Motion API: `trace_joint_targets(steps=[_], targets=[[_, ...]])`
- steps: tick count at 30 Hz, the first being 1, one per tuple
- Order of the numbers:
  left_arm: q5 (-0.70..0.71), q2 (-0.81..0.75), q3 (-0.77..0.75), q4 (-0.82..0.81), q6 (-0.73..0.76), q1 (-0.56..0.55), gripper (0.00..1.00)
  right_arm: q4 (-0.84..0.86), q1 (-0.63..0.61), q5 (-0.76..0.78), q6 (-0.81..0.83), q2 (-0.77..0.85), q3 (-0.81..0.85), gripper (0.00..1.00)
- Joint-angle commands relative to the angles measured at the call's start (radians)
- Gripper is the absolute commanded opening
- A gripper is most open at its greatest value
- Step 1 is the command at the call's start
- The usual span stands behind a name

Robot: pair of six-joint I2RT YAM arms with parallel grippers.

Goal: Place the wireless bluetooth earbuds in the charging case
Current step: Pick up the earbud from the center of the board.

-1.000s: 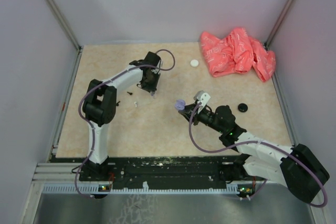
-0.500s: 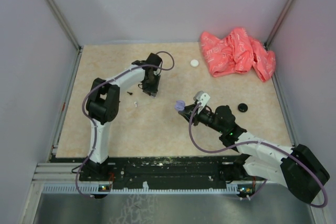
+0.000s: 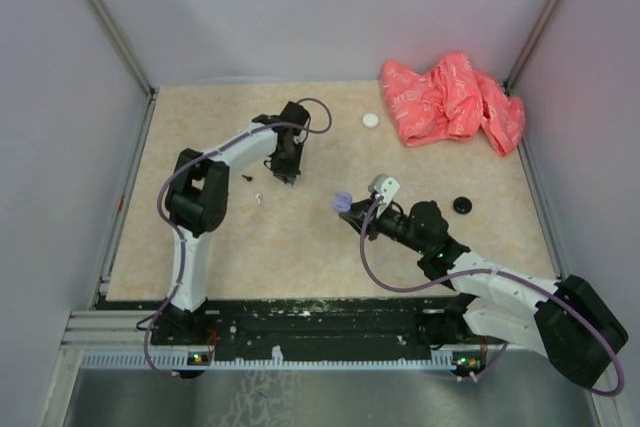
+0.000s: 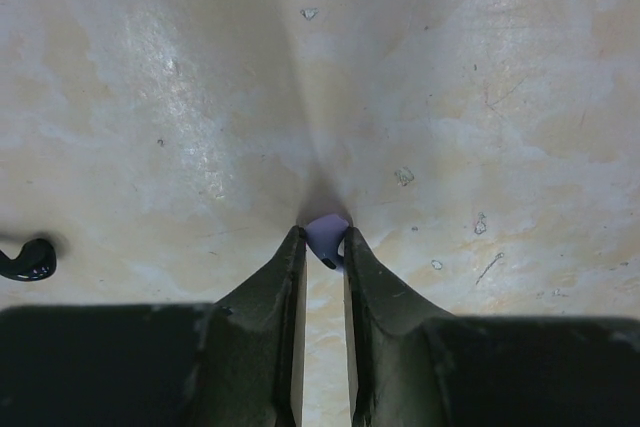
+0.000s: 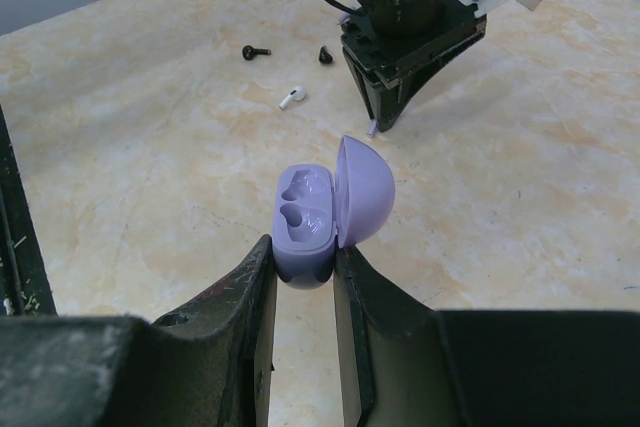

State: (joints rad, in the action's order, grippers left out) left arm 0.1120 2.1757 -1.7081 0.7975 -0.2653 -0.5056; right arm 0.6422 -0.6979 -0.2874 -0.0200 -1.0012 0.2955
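Observation:
My left gripper points down at the table and is shut on a pale purple earbud, pinched at the very fingertips. The right wrist view shows that gripper just beyond the case. My right gripper is shut on the lavender charging case, held above the table with its lid hinged open and both sockets empty. From above, the case is right of the left gripper. A white earbud and two black earbuds lie loose on the table.
A round white case lies at the back and a round black case to the right of my right arm. A crumpled pink cloth fills the back right corner. Walls enclose the table on three sides.
The left gripper's fingers have closed on the purple earbud. The right arm and the open case have stayed where they were.

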Motion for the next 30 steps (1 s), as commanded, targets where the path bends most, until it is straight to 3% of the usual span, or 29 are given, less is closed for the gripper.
trace_joint_targets(steps=[1, 13, 30], targets=[[-0.002, -0.019, 0.023, 0.009, 0.008, -0.008, 0.18, 0.055, 0.005, -0.019, -0.006, 0.028, 0.028, 0.0], [-0.035, -0.308, 0.316, -0.329, 0.079, -0.009, 0.07, 0.057, 0.004, -0.027, 0.01, 0.001, 0.067, 0.0], [-0.116, -0.772, 0.69, -0.801, 0.274, -0.094, 0.05, 0.212, 0.003, -0.03, 0.001, -0.151, 0.142, 0.0]])
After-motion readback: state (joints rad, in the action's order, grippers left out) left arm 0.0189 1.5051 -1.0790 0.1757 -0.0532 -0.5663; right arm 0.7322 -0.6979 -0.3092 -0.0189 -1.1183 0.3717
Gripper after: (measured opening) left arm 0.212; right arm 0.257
